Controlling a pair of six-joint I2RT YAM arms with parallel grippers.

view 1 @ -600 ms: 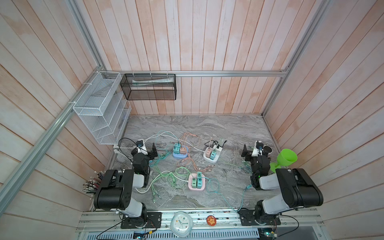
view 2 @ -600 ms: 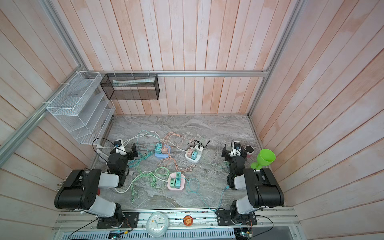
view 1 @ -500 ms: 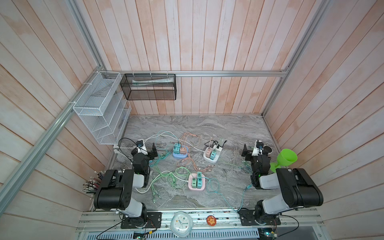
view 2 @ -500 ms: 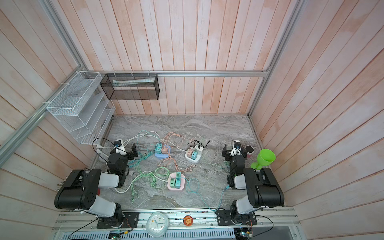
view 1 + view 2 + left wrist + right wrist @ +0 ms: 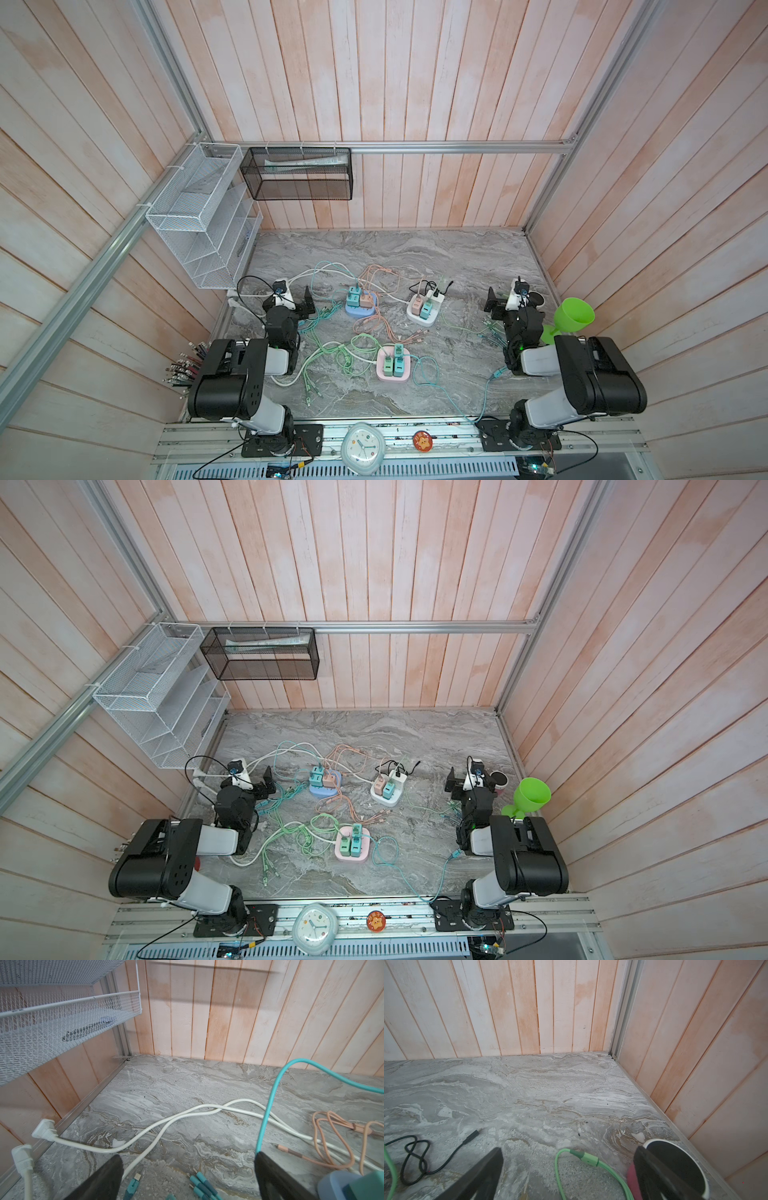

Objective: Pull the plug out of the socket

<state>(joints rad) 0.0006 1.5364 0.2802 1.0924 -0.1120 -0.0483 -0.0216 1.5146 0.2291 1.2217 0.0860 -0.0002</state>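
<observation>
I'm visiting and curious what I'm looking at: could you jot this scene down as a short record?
Surface: grey marbled table
Sockets: blue socket block, white socket block, pink socket block; plugs sit in all three
Left gripper: open, holding nothing
Right gripper: open, holding nothing
Cables: loose, strewn around the blocks

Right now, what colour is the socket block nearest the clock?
The socket block is pink; a top view shows it best.

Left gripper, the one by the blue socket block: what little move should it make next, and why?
Probably ease the left gripper toward the blue socket block: its jaws stand open and empty, that block lies nearest, and its teal plug is still seated.
</observation>
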